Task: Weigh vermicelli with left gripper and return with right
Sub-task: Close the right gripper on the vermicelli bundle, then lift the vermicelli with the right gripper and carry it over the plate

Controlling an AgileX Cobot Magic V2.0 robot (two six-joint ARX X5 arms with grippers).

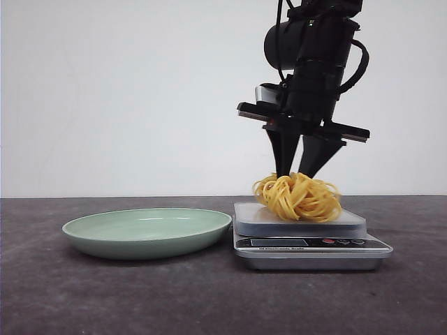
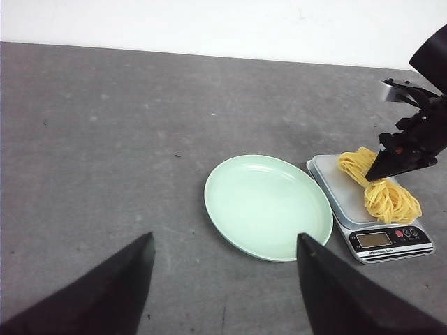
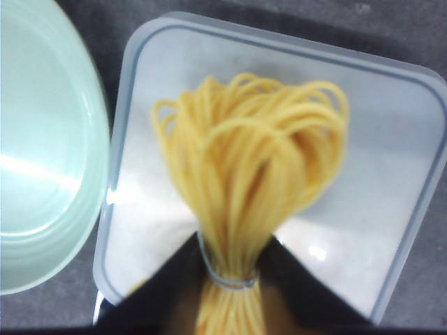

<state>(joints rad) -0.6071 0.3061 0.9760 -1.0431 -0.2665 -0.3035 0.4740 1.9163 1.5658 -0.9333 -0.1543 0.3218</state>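
Yellow vermicelli (image 1: 299, 197) on scale (image 1: 349, 229), pinched by right gripper (image 1: 298, 167); left gripper (image 2: 223, 293) spread, unloaded.

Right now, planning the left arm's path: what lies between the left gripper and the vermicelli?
The green plate lies between, before the vermicelli; the left wrist view shows it.

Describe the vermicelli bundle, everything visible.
The vermicelli is a bundle of thin yellow strands, looped at one end and cinched by a thin band around the middle. It lies on the pale platform of the scale, right of the empty green plate. The right gripper reaches down over it, a black finger on each side of the banded neck, closed around it. The left gripper is open, away from it.
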